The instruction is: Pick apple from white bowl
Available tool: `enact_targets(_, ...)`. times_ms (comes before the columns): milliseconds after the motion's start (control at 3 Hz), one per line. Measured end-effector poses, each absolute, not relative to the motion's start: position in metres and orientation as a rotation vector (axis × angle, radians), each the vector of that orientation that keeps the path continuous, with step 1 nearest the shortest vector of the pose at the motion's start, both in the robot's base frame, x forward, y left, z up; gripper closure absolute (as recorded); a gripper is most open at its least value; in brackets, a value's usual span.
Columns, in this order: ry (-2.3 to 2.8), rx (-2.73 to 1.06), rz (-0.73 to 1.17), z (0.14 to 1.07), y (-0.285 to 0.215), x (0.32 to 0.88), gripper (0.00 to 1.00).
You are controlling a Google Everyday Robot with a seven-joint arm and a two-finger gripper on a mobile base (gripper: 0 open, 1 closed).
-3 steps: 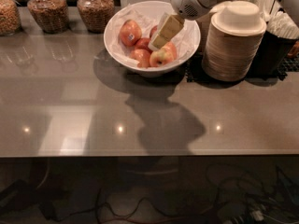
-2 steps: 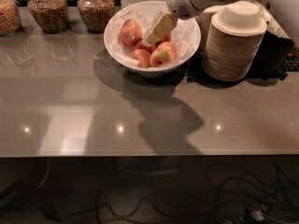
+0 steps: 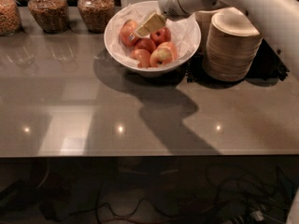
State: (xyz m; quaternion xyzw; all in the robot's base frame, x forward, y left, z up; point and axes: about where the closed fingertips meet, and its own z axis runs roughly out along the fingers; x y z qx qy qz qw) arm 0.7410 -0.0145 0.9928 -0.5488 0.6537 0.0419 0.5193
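The white bowl (image 3: 189, 43) stands at the back middle of the grey table, lined with white crinkled paper. It holds several apples. The apple (image 3: 126, 33), large and orange-red, lies at the bowl's left side. Smaller red apples (image 3: 159, 56) lie to its right and in front of it. My gripper (image 3: 148, 25) reaches down from the upper right on the white arm (image 3: 243, 3). Its tan tip is over the bowl, at the right edge of the large apple. I cannot tell whether it touches the apple.
A tall stack of tan paper bowls (image 3: 231, 48) stands right of the white bowl on a dark mat (image 3: 273, 71). Three glass jars (image 3: 46, 10) of dry food line the back left. The table's front edge (image 3: 140, 154) runs below, with cables on the floor.
The gripper has moved left across the bowl, from over the right-hand apples to the large apple on the left. The apples have not moved.
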Motion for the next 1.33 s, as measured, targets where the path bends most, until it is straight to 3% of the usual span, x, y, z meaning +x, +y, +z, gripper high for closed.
enact_targets(333,1.587,-1.316,0.146,0.976,-0.002,0.755,0.32)
enact_targets(1000,1.631,-1.346,0.223,0.940,0.017,0.769,0.19)
enact_targets(1333,1.648,-1.358,0.253,0.924,0.027,0.781,0.23)
